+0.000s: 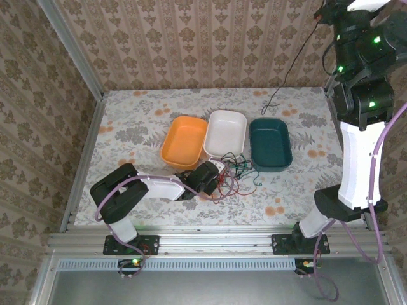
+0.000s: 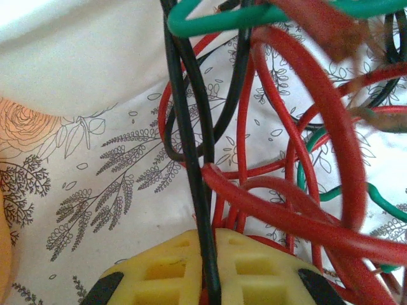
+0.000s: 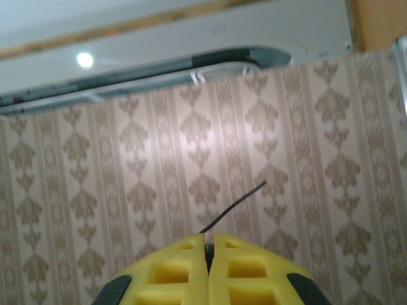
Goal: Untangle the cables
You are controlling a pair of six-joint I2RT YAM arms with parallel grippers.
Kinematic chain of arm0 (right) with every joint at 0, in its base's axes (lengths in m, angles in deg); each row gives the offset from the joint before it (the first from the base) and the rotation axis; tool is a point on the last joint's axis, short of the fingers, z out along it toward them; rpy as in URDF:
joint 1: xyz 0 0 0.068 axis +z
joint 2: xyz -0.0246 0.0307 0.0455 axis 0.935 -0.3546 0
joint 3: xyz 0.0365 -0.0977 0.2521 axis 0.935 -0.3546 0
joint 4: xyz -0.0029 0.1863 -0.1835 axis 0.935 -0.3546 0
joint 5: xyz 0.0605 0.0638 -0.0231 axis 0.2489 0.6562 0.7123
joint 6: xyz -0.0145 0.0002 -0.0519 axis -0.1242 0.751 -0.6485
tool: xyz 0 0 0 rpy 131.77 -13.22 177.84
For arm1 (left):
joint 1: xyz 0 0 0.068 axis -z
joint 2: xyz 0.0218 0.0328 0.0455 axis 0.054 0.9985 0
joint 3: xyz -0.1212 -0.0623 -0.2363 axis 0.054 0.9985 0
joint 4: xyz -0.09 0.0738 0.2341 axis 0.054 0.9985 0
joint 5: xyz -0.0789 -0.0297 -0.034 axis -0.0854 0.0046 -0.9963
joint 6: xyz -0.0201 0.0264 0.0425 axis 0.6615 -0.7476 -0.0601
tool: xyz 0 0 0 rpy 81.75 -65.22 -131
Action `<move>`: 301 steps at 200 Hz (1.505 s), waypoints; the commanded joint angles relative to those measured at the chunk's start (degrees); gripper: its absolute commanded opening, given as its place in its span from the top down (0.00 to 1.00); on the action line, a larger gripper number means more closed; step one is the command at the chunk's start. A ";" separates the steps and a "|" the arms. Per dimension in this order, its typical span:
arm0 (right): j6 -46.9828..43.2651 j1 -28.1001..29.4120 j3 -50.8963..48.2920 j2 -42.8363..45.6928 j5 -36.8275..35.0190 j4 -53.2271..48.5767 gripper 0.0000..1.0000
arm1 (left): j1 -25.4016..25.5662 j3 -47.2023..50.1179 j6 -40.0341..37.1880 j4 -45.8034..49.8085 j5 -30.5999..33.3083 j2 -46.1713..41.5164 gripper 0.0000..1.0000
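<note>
A tangle of red, green and black cables [image 1: 236, 173] lies on the flowered table in front of the white tray. My left gripper [image 1: 219, 173] rests low at the tangle's left side. In the left wrist view it [image 2: 212, 248] is shut on a black cable [image 2: 191, 127], with red loops [image 2: 331, 127] and a green cable [image 2: 216, 19] crossing just ahead. My right gripper [image 1: 321, 14] is raised high at the back right. It [image 3: 208, 244] is shut on another thin black cable [image 3: 238, 203], which hangs in a long line [image 1: 296, 60] down to the table.
Three trays stand in a row behind the tangle: orange [image 1: 184, 143], white [image 1: 226, 132] and dark teal [image 1: 270, 143]. Patterned walls enclose the table on the left, back and right. The hanging cable's lower end curls on the table [image 1: 273, 107] behind the teal tray.
</note>
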 commanded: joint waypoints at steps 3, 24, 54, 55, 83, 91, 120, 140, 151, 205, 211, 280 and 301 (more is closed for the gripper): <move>2.24 -0.14 -12.06 5.31 0.67 -3.10 1.00 | -0.19 2.28 -0.26 8.94 -0.52 4.42 1.00; 3.44 -0.08 -25.41 11.97 0.21 -0.09 1.00 | -0.18 2.36 -0.30 8.92 -0.63 4.34 1.00; 4.01 -0.09 -35.74 19.01 -1.59 0.75 1.00 | -0.19 2.36 -0.87 9.28 -0.82 4.16 1.00; 4.01 -0.09 -35.96 19.19 -1.64 0.75 1.00 | -0.16 2.36 -0.88 9.31 -0.84 4.16 1.00; 4.17 -0.11 -41.91 23.97 -4.13 -0.33 1.00 | -0.20 2.36 -1.15 9.50 -0.84 3.89 1.00; 4.20 -0.13 -43.38 25.10 -4.39 -0.80 1.00 | -0.14 2.27 -1.28 9.55 -0.96 3.98 1.00; 4.85 -0.10 -49.03 28.38 -5.11 -2.96 1.00 | -0.16 1.75 -2.17 9.87 -1.23 3.98 1.00; 5.89 0.08 -53.30 29.95 -4.85 -4.74 1.00 | -0.16 1.17 -2.79 10.49 -0.88 3.96 1.00; 6.59 0.48 -55.76 30.84 -4.86 -5.89 1.00 | -0.21 1.13 -2.90 10.53 -0.94 3.85 1.00; 10.86 4.28 -69.21 34.21 -5.65 -6.36 1.00 | -0.16 0.52 -2.73 10.92 -1.09 4.16 1.00; 11.50 4.54 -70.66 34.22 -5.45 -5.80 1.00 | -0.21 0.43 -2.65 10.93 -1.04 4.16 1.00; 11.63 5.89 -78.78 25.63 -5.37 10.83 1.00 | -0.15 0.29 -2.21 11.66 -0.58 3.72 1.00; 11.03 5.89 -77.56 20.41 -6.07 14.91 1.00 | -0.20 0.17 -2.03 11.97 -0.36 3.72 1.00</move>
